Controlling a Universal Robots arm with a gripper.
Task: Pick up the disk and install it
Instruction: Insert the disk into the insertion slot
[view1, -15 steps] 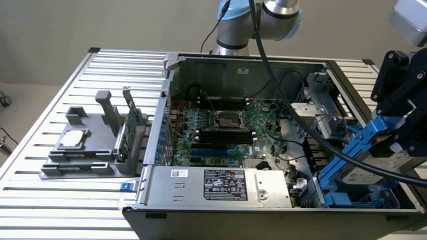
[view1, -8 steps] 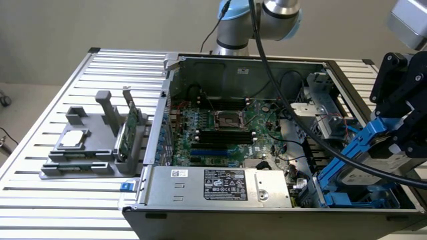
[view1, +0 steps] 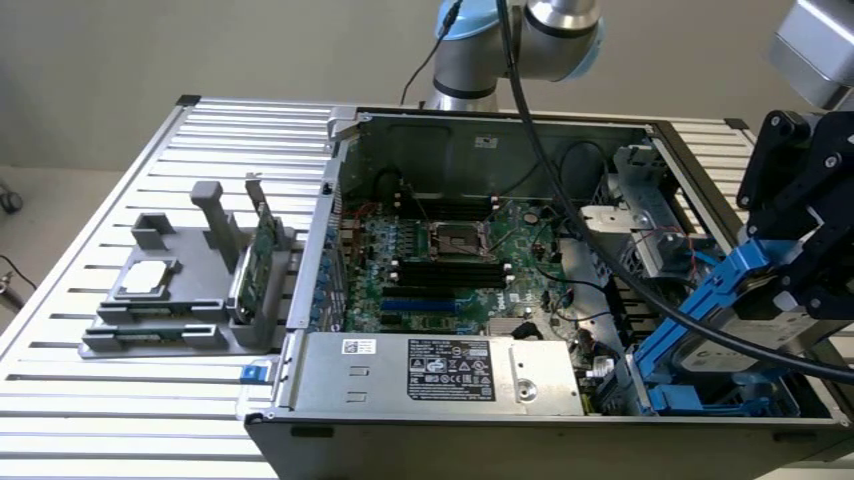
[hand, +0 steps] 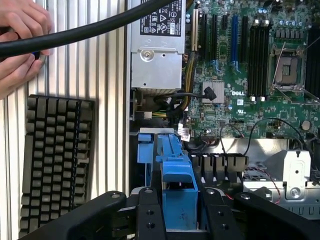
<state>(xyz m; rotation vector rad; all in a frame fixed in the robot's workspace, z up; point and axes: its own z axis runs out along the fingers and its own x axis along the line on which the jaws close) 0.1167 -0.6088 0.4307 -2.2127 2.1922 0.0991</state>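
An open computer case (view1: 467, 135) sits on a slatted metal table (view1: 147, 410). Inside, the motherboard (view1: 441, 265) lies at the centre and the power supply (view1: 441, 370) at six o'clock. At nine o'clock from the case in the exterior view, a grey holder (view1: 167, 340) carries a square chip (view1: 144, 278) and a green card (view1: 251, 270) (standing on edge). A black keyboard (hand: 57, 160) lies beside the case.

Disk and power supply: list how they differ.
The disk has bright blue rails; the power supply is bare silver with a black label. The disk is tilted, gripped in the jaws; the power supply sits level in the case. Both are grey metal.
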